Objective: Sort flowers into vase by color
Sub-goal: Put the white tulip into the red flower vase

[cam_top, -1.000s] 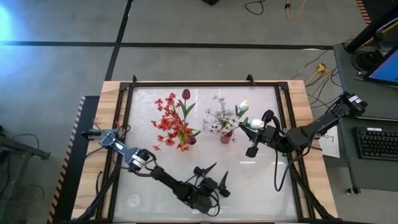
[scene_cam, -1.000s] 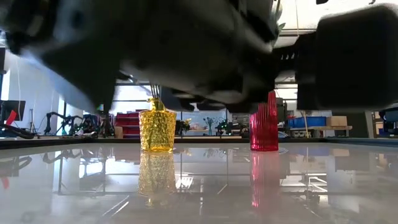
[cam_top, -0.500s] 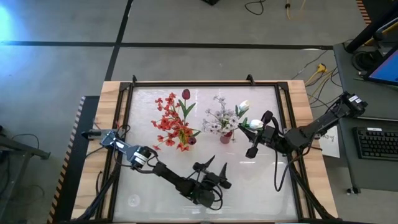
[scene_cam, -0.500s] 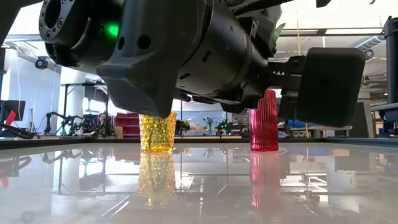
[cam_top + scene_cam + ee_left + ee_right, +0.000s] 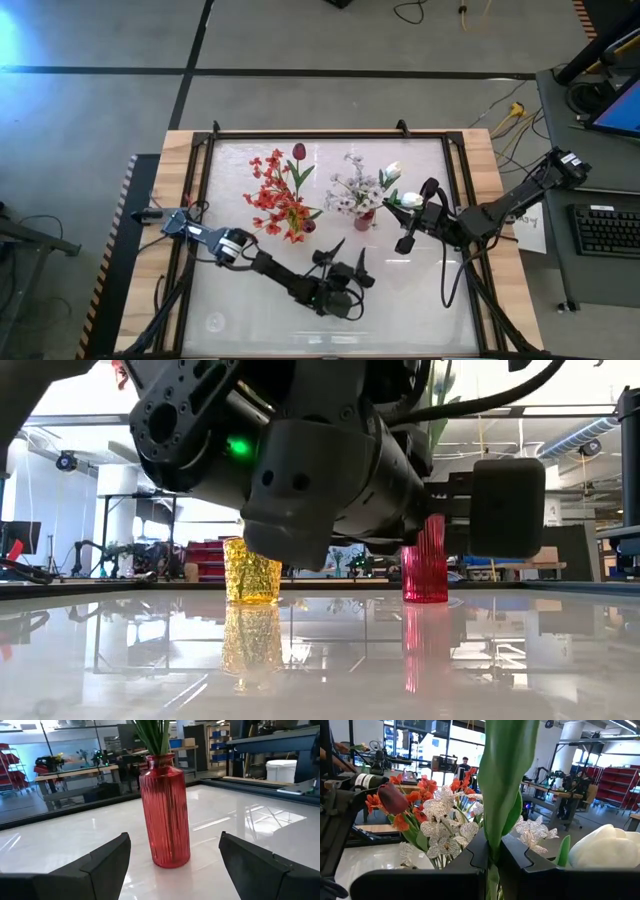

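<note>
1. Where the table's near edge is taken as the start, the left gripper [image 5: 342, 268] comes first; it hangs low over the glass with its fingers [image 5: 102, 865] spread wide and nothing between them; it faces the red vase [image 5: 165, 815], which stands a short way ahead.

2. Farther back, at the right, the right gripper [image 5: 406, 202] is clamped tight on the green stem [image 5: 496, 795] of a white tulip [image 5: 392, 170]; the bloom [image 5: 604, 847] sits just beside the gripper; the stem is held above the table, near the red vase [image 5: 364, 219] and not yet in it.

3. Beyond the left gripper, and to the left of the right one, stand the two vases: the yellow vase [image 5: 251, 570] carries the red-orange sprays [image 5: 270, 195] and a dark red tulip [image 5: 298, 152]; the red vase [image 5: 425, 565] carries the white sprays [image 5: 355, 188].

4. Step in hand, as judged: delivery of the white tulip to the vase of white flowers; most flowers appear already sorted.

5. Next move, as judged: bring the stem's lower end over the red vase's mouth, turn it near upright, lower it among the stems already there, then release; the crowded neck may deflect the stem or tip the vase.
</note>
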You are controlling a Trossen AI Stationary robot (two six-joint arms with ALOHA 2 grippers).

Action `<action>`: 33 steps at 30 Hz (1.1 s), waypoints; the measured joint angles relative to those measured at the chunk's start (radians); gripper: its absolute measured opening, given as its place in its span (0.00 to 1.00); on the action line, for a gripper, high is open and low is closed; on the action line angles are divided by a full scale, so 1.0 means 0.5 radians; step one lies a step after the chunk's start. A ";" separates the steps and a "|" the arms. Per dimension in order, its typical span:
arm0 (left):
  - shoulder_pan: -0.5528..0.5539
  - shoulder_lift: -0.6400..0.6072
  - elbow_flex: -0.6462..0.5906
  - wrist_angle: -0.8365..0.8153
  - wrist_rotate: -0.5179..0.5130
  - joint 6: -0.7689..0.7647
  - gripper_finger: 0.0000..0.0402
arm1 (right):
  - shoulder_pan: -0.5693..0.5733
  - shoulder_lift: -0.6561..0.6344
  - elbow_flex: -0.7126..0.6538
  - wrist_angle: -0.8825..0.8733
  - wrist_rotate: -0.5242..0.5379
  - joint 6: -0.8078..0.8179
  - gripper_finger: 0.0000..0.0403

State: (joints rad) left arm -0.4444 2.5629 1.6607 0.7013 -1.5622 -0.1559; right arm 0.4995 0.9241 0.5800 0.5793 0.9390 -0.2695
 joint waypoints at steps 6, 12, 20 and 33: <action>0.035 0.001 -0.001 -0.025 0.078 -0.018 0.72 | 0.000 0.000 0.000 -0.013 0.000 -0.002 0.04; 0.032 0.001 -0.001 -0.029 0.235 0.035 0.72 | 0.000 0.000 0.000 -0.053 0.000 0.007 0.04; 0.032 0.002 -0.001 -0.027 0.350 -0.001 0.84 | 0.000 0.000 0.000 -0.057 0.000 0.021 0.04; 0.175 0.005 -0.001 -0.061 0.474 -0.028 0.99 | 0.000 0.000 0.000 -0.104 0.000 0.054 0.04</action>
State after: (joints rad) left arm -0.3567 2.5652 1.6604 0.6708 -1.3254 -0.1701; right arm 0.4996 0.9241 0.5800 0.5272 0.9390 -0.2422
